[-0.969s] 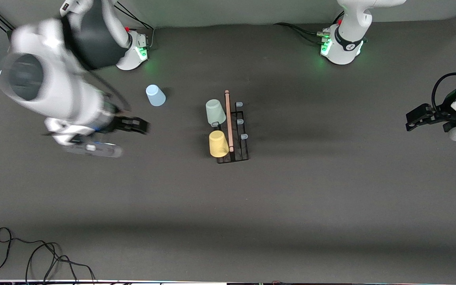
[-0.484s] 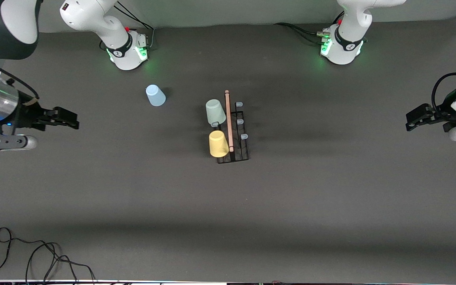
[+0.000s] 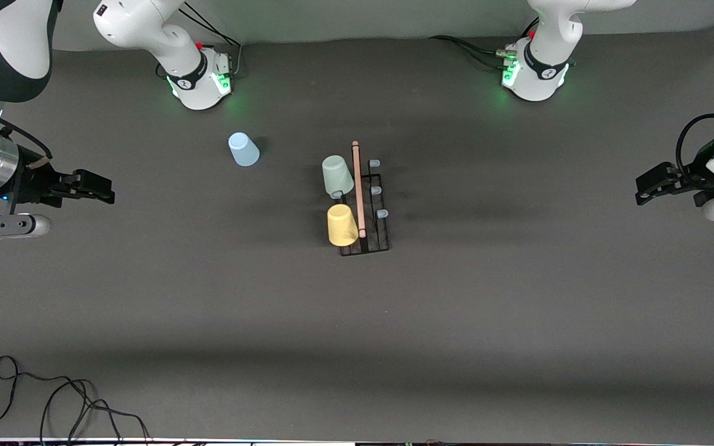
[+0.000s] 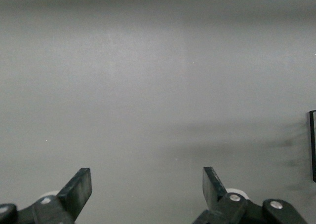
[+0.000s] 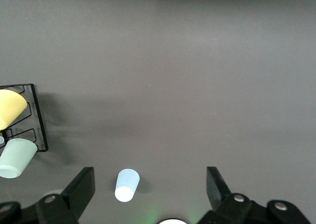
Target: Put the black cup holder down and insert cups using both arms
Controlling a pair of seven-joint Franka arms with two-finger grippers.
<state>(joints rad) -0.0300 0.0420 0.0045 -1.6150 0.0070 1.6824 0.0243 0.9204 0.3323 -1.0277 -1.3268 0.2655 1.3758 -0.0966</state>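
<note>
The black cup holder point(image 3: 369, 210) stands mid-table with its pale wooden rod along the top. The pale green cup point(image 3: 336, 175) and the yellow cup point(image 3: 341, 225) sit on pegs on its side toward the right arm's end. The light blue cup point(image 3: 243, 149) stands upside down on the table near the right arm's base; it also shows in the right wrist view point(image 5: 127, 184), with the holder point(image 5: 35, 116) at that view's edge. My right gripper point(image 3: 100, 188) is open and empty at the right arm's end. My left gripper point(image 3: 645, 186) is open and empty at the left arm's end.
A black cable point(image 3: 53, 396) lies coiled near the table's front edge at the right arm's end. The arm bases point(image 3: 202, 80) stand along the table edge farthest from the front camera.
My right arm has drawn back from near the blue cup to its own end of the table, empty. The left arm and all cups have not moved.
</note>
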